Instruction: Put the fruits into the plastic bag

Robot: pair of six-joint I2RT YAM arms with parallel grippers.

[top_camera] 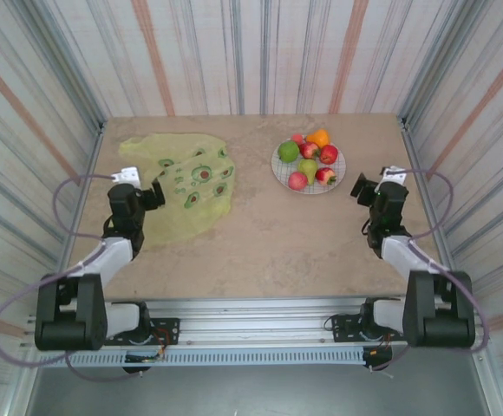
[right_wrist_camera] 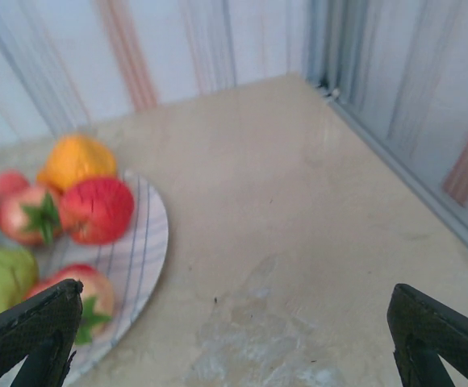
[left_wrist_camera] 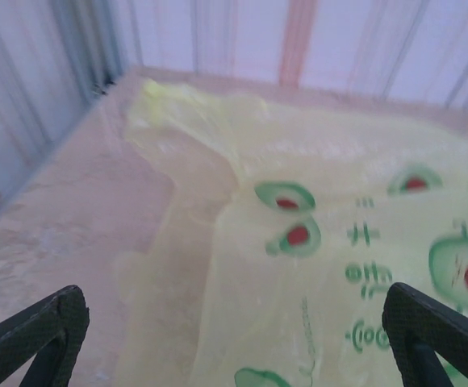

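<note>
Fruits lie heaped on a white grid-lined plate, ahead of the right gripper and off to its left, clear of its fingertips. Its jaws stand wide apart with nothing between them. In the right wrist view the gripper frames bare table, with the plate's rim just inside its left finger. From there an orange sits farthest, a red apple is just nearer, and a yellow-green pear lies at the left edge of the view. The top view adds a green apple on the pile's far-left side.

The plastic bag, yellow-green with avocado prints, lies flat on the table directly ahead of the left gripper and spreads to its right. The fingertips overlap the bag's near edge. That gripper is likewise spread wide and empty, with the crinkled bag beneath and beyond it. Bag and plate lie well apart.
</note>
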